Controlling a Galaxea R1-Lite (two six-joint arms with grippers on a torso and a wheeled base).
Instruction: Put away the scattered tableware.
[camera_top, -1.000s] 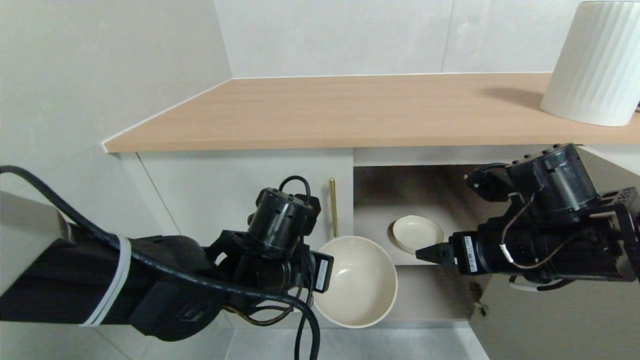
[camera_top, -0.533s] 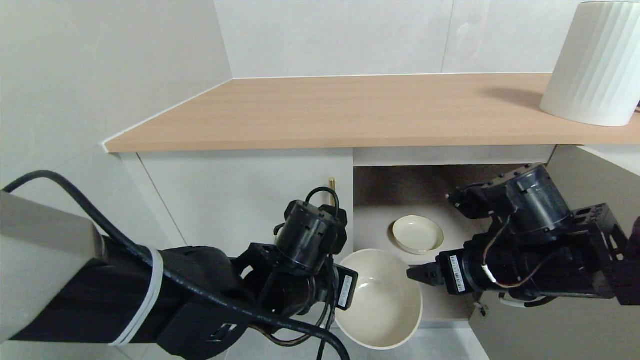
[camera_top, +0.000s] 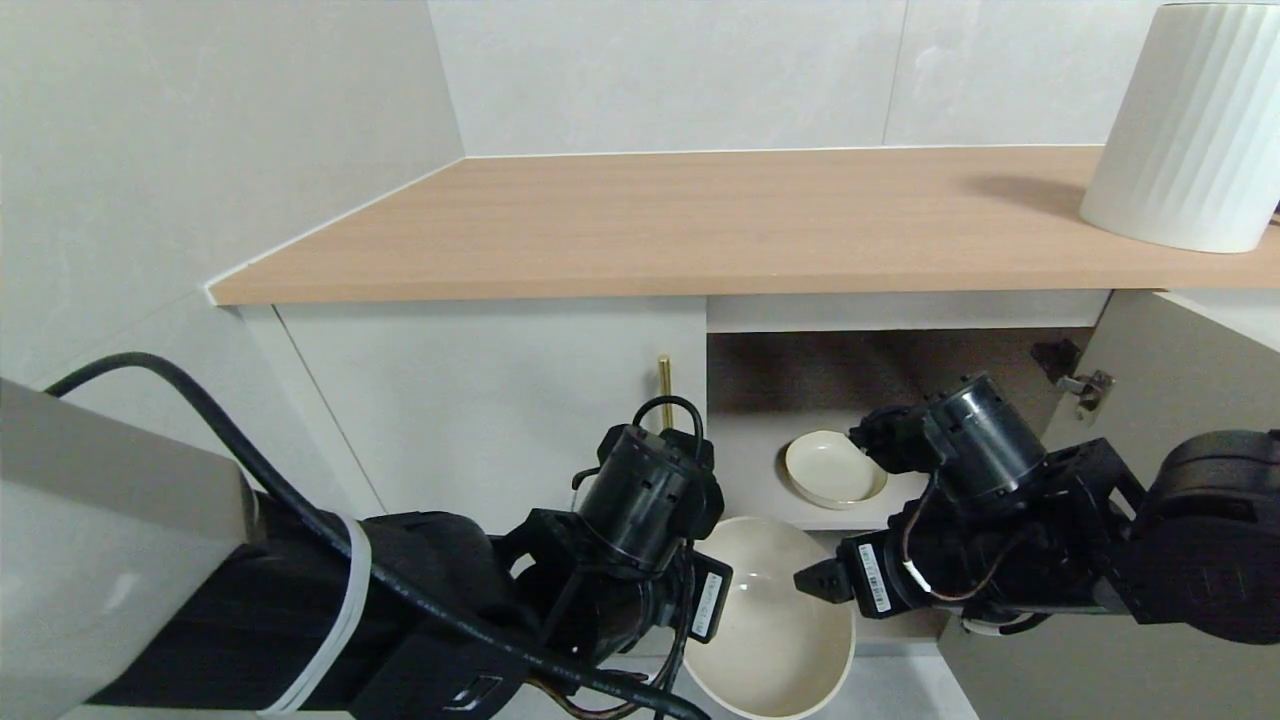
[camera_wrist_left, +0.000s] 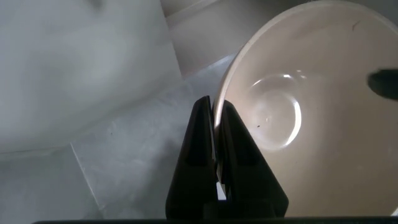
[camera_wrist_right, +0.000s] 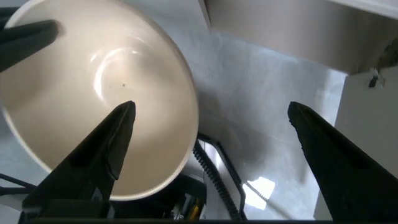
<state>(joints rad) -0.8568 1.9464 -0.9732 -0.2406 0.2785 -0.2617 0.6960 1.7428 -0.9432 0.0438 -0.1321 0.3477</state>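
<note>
Left gripper (camera_wrist_left: 214, 109) pinching bowl (camera_top: 775, 630) rim, before open cabinet (camera_top: 850, 365)
right gripper (camera_top: 812, 582) spread wide beside bowl; dish (camera_top: 835, 467) inside cabinet

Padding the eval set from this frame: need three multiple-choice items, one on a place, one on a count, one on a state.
1. Where is the small dish?
A) on the countertop
B) on the floor
C) on the cabinet shelf

2. How many cream vessels are in view?
A) two
B) three
C) four

3. What is the left tool doing?
A) hanging open
B) shut on the rim of the large bowl
C) shut on the door handle

Answers:
1. C, the head view shows the dish lying on the shelf.
2. A, just the dish and the bowl.
3. B, the left wrist view shows it clamped on the rim.
</note>
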